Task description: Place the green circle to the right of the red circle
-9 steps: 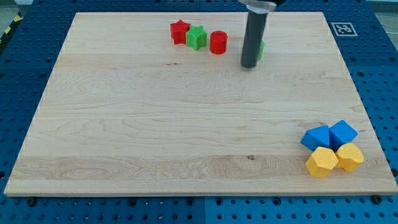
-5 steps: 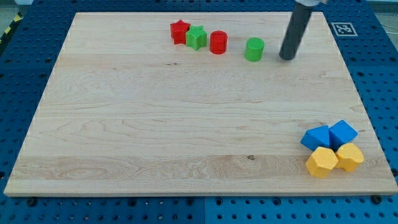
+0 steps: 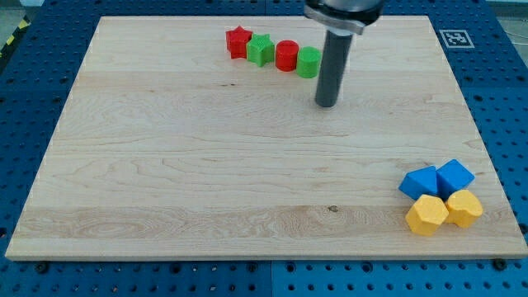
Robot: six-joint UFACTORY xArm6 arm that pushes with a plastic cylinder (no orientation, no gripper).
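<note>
Four blocks in a row near the view's top of the counter (image 3: 165,165): red star (image 3: 238,41), green star (image 3: 261,49), red circle (image 3: 286,55), green circle (image 3: 309,62) touching its right side. My tip (image 3: 327,104) just below-right of green circle, apart, holding nothing.

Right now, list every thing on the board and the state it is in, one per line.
Green circle: upright, against the red circle's right side.
Red circle: upright, between the green star and green circle.
Green star: flat, beside the red star.
Red star: flat, at the row's left end.
Two blue blocks: clustered at the view's bottom right.
Two yellow blocks: touching, below the blue ones.
My tip: on the board, below-right of the green circle, apart from it.
</note>
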